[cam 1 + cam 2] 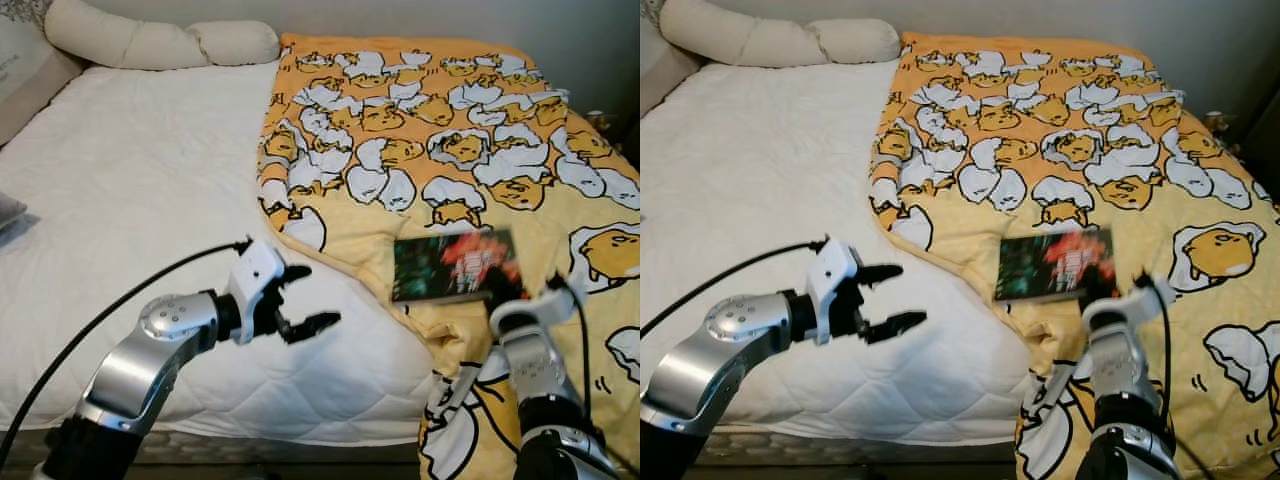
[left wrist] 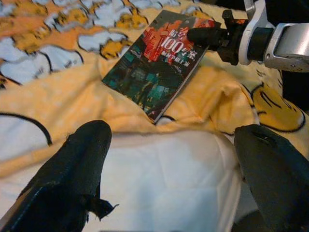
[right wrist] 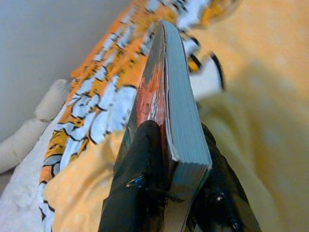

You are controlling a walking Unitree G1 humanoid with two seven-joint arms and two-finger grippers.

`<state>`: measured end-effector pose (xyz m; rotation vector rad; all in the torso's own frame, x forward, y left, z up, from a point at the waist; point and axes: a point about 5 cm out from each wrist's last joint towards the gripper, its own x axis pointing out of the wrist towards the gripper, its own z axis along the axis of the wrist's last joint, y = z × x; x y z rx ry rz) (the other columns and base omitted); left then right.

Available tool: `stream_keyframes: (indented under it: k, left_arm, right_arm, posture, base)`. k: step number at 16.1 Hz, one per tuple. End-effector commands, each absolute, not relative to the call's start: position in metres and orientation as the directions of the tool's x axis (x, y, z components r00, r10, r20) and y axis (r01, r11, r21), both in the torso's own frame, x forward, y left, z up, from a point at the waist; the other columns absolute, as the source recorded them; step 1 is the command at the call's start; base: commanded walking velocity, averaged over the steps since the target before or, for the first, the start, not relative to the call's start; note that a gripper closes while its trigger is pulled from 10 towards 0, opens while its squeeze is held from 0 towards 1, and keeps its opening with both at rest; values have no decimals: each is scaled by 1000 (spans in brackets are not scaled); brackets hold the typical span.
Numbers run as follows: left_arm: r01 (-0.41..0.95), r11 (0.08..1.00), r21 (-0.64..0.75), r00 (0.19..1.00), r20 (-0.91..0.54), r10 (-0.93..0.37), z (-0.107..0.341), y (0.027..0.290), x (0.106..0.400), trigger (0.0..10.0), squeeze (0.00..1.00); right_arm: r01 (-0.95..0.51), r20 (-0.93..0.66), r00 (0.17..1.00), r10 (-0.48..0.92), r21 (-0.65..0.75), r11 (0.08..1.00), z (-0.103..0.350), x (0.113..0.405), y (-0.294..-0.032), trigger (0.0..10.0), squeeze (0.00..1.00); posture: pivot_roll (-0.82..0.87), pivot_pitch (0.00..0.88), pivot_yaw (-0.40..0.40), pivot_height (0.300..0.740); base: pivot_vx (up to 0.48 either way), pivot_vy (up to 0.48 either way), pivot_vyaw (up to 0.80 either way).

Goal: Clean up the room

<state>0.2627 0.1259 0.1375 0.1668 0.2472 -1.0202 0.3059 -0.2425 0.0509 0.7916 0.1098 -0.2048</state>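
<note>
A dark paperback book (image 1: 455, 265) with a red and green cover is held up near the edge of the yellow egg-print blanket (image 1: 440, 130) on the bed. My right gripper (image 1: 505, 290) is shut on the book's near right corner; the right wrist view has both fingers (image 3: 140, 179) clamped across the book (image 3: 169, 96), one on the cover and one underneath. My left gripper (image 1: 305, 297) hovers open over the white mattress (image 1: 130, 190), left of the book, nothing between its fingers. In the left wrist view the book (image 2: 157, 60) is beyond my open fingers (image 2: 77, 159).
Cream pillows (image 1: 150, 40) lie along the head of the bed at the back left. The blanket covers the right half of the bed and hangs over the front edge (image 1: 470, 420). A grey item (image 1: 8, 212) sits at the left edge.
</note>
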Motion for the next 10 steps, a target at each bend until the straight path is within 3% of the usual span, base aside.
stream_keyframes:
  k: [1, 4, 5, 7, 9, 10]
  left_arm:
    - [838, 544, 47, 535, -272, -800, 141, 130, 268, 10000, 0]
    - [820, 569, 60, 564, -250, -787, 144, 131, 273, 10000, 0]
    - [805, 588, 81, 588, -236, -774, 147, 133, 277, 10000, 0]
    - [798, 596, 91, 599, -229, -767, 148, 135, 279, 10000, 0]
    - [795, 601, 79, 603, -212, -769, 151, 136, 280, 10000, 1000]
    - [800, 597, 61, 597, -168, -784, 158, 136, 281, 10000, 1000]
  right_arm:
    - [147, -71, 989, -133, 661, 736, 76, 319, -244, 0, 0]
    - [52, -11, 998, -57, 595, 802, 95, 329, -234, 0, 0]
    - [-61, 68, 997, 28, 552, 832, 116, 337, -228, 0, 0]
    - [-151, 119, 987, 104, 519, 841, 129, 340, -225, 0, 0]
    - [-208, 146, 977, 155, 496, 843, 136, 341, -225, 0, 0]
    - [-288, 175, 957, 231, 473, 832, 146, 343, -231, 0, 0]
  posture:
    - [3, 0, 27, 740]
    - [3, 0, 22, 740]
    - [4, 0, 26, 740]
    - [13, 0, 26, 740]
    - [24, 0, 19, 740]
    - [34, 0, 6, 740]
  base:
    - [0, 0, 0]
    - [0, 0, 0]
    - [0, 0, 0]
    - [0, 0, 0]
    - [0, 0, 0]
    - [0, 0, 0]
